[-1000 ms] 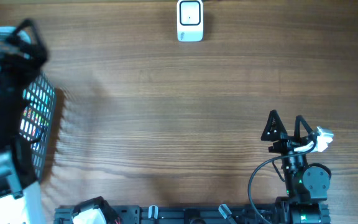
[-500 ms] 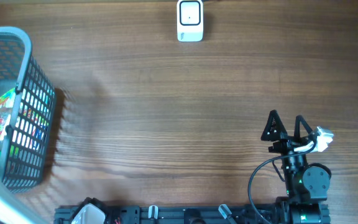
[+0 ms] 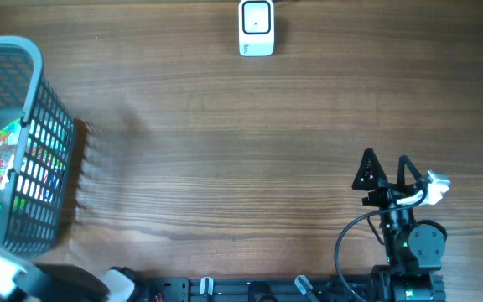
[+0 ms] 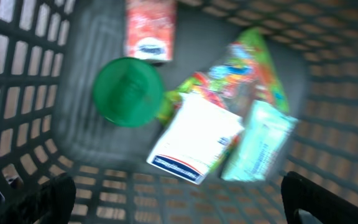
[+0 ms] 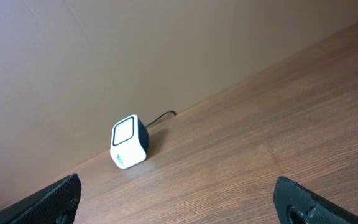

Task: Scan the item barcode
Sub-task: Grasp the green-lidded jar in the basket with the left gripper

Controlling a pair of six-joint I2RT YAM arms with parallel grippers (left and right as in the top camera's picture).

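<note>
Now | white box (image 4: 194,138) in basket (image 4: 89,152) | ahead of wide-spread left fingers (image 4: 45,199), untouched

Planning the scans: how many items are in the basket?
5: red carton top, green tub left, white box centre, colourful bag beneath it, pale green packet right. More may be hidden.

The basket (image 3: 53,143) runs off the left edge of the overhead view, and its wall hides most of what lies inside. In the left wrist view its contents are blurred. The print on the white box (image 4: 197,140) is unreadable, and the top edge cuts the red carton (image 4: 149,28).
</note>
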